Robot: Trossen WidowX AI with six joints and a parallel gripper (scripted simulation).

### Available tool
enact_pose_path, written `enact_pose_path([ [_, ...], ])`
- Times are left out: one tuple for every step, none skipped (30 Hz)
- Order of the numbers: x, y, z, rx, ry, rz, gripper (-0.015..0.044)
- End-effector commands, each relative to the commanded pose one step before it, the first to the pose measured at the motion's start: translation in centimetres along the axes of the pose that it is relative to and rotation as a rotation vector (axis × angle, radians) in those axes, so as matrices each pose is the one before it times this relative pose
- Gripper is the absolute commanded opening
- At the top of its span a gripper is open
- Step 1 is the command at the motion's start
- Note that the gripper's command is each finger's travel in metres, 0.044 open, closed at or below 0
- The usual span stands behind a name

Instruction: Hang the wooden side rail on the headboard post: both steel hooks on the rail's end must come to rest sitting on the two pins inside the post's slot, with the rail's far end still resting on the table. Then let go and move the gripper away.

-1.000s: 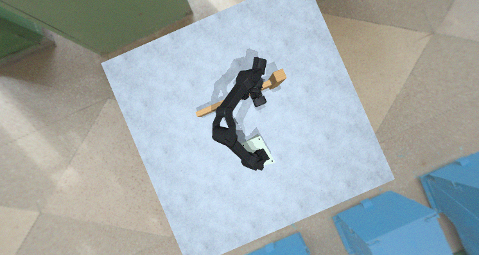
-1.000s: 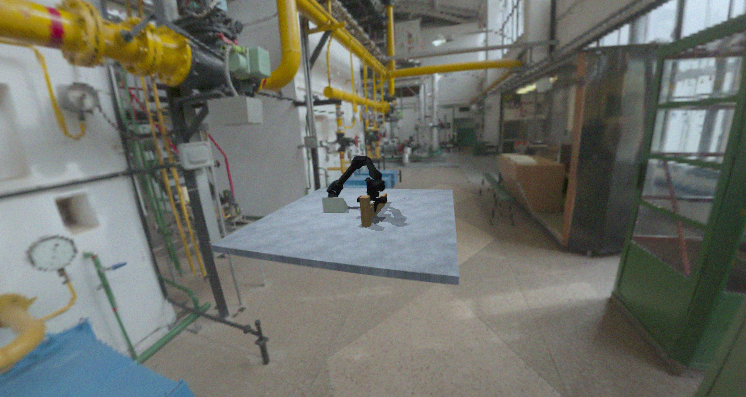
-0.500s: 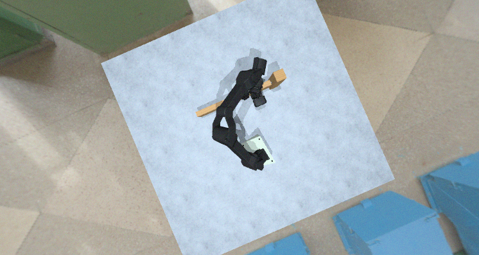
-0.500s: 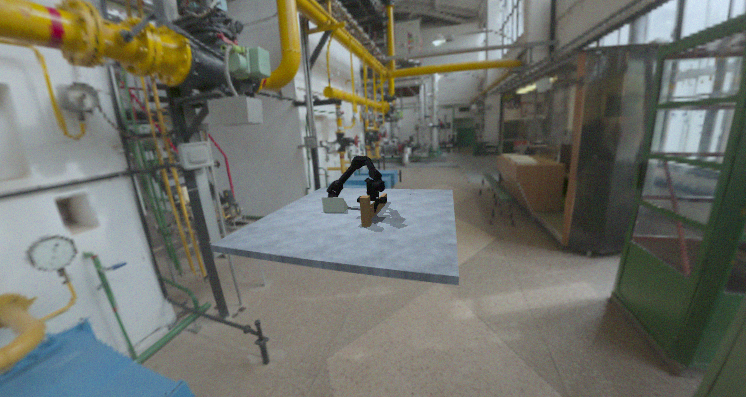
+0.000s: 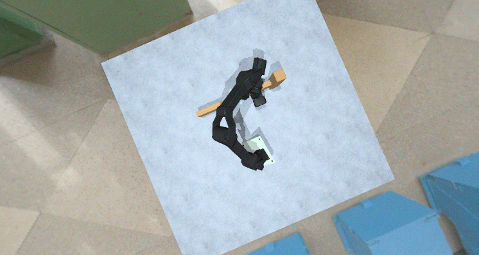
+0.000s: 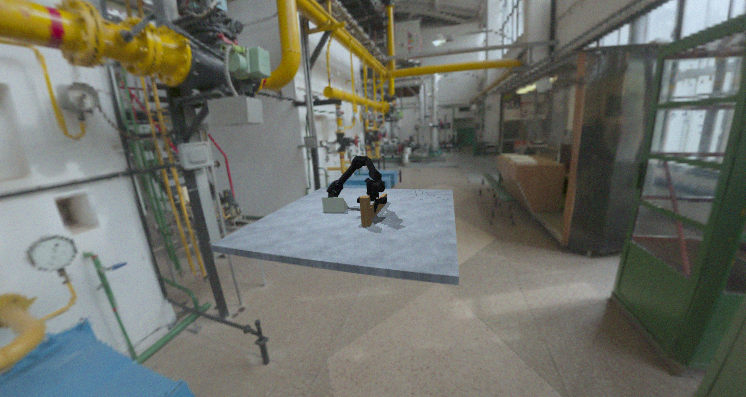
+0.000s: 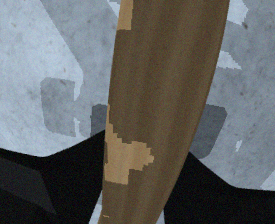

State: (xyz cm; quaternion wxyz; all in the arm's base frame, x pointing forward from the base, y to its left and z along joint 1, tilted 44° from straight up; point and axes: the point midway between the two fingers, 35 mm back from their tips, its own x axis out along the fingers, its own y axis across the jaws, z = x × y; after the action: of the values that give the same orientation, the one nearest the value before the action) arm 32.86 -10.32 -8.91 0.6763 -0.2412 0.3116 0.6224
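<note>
The wooden side rail runs under the arm, its near end close against the headboard post. My gripper is shut on the rail, nearer the post end than the far end; in the wrist view its black fingers stand on both sides of the rail. The post stands upright on the table. The steel hooks, the slot and the pins are too small or hidden, so I cannot tell whether the hooks sit on the pins. The far end is low, with a narrow shadow beside it; contact with the table is unclear.
The arm's pale base plate is on the table, to one side of the rail. The arm arches over the rail's far half. The table's edges are well away from the post and rail.
</note>
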Motion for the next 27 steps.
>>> enact_pose_path([
  [-0.063, 0.002, -0.257, 0.0031, 0.00683, -0.00366, 0.0],
  [0.017, 0.0, 0.0, 0.0, -0.00001, 0.0, 0.0],
  [0.017, 0.0, 0.0, 0.0, -0.00001, 0.0, 0.0],
  [0.017, 0.0, 0.0, 0.0, -0.00001, 0.0, 0.0],
  [0.017, 0.0, 0.0, 0.0, -0.00001, 0.0, 0.0],
  [0.017, 0.0, 0.0, 0.0, -0.00001, 0.0, 0.0],
  [0.017, 0.0, 0.0, 0.0, -0.00001, 0.0, 0.0],
  [0.017, 0.0, 0.0, 0.0, -0.00001, 0.0, 0.0],
  [0.017, 0.0, 0.0, 0.0, -0.00001, 0.0, 0.0],
  [0.017, 0.0, 0.0, 0.0, -0.00001, 0.0, 0.0],
  [0.017, 0.0, 0.0, 0.0, -0.00001, 0.0, 0.0],
  [0.017, 0.0, 0.0, 0.0, -0.00001, 0.0, 0.0],
  [0.017, 0.0, 0.0, 0.0, -0.00001, 0.0, 0.0],
  [0.017, 0.0, 0.0, 0.0, -0.00001, 0.0, 0.0],
  [0.017, 0.0, 0.0, 0.0, -0.00001, 0.0, 0.0],
  [0.017, 0.0, 0.0, 0.0, -0.00001, 0.0, 0.0],
  [0.017, 0.0, 0.0, 0.0, -0.00001, 0.0, 0.0],
  [0.017, 0.0, 0.0, 0.0, -0.00001, 0.0, 0.0],
  [0.017, 0.0, 0.0, 0.0, -0.00001, 0.0, 0.0],
  [0.017, 0.0, 0.0, 0.0, -0.00001, 0.0, 0.0],
  [0.017, 0.0, 0.0, 0.0, -0.00001, 0.0, 0.0],
  [0.017, 0.0, 0.0, 0.0, -0.00001, 0.0, 0.0],
  [0.017, 0.0, 0.0, 0.0, -0.00001, 0.0, 0.0],
  [0.017, 0.0, 0.0, 0.0, -0.00001, 0.0, 0.0],
  [0.017, 0.0, 0.0, 0.0, -0.00001, 0.0, 0.0],
  [0.017, 0.0, 0.0, 0.0, -0.00001, 0.0, 0.0],
  [0.017, 0.0, 0.0, 0.0, -0.00001, 0.0, 0.0],
])
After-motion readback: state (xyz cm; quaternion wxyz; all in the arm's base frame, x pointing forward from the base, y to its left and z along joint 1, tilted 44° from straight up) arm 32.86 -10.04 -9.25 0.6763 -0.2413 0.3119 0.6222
